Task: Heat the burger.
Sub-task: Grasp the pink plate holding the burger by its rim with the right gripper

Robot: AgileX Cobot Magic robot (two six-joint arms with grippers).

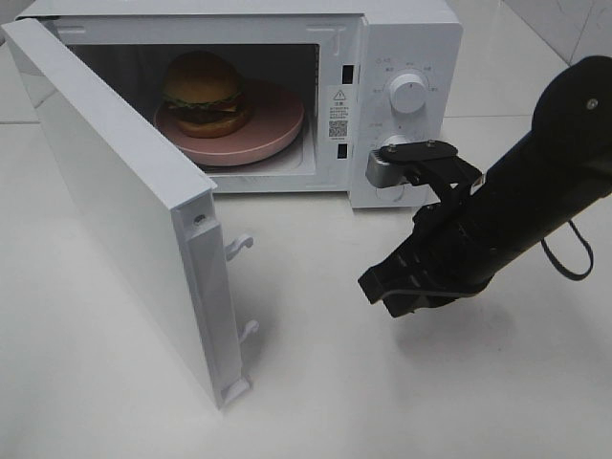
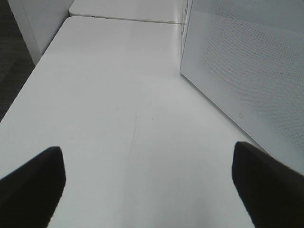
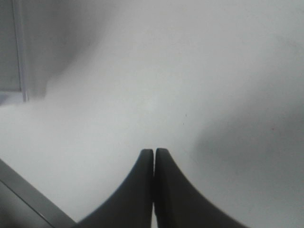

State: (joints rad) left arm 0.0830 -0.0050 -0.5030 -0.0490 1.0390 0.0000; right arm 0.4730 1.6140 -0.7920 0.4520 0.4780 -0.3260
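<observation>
Nearest, the door (image 1: 115, 191) of the microwave (image 1: 411, 57) stands swung wide toward the near-left corner of the worktop (image 1: 382, 402), latch hooks exposed. It leaves the cavity open to reach, and heating cannot start until it is shut.

The burger (image 1: 203, 91) is already inside, resting on a pink plate (image 1: 277, 124), toward that plate's left rear rather than at its centre. By my reading the loading is done. It sits upright, bun dome up, lettuce edge and filling level. Being round, it faces no particular way and has no long axis across the plate; its only axis runs vertically through the stack.

The right tool (image 1: 380, 289) hangs over the worktop just in front of the control panel, fingertips pressed together and holding nothing. A closed tip suits pushing, so I judge it placed to swing the door shut or work the knobs (image 1: 409, 94).

The left tool (image 2: 147, 153), unseen from the high camera, has its fingers spread wide and empty, high over the worktop beside a dotted white panel (image 2: 247, 71), probably the door's outer face.
</observation>
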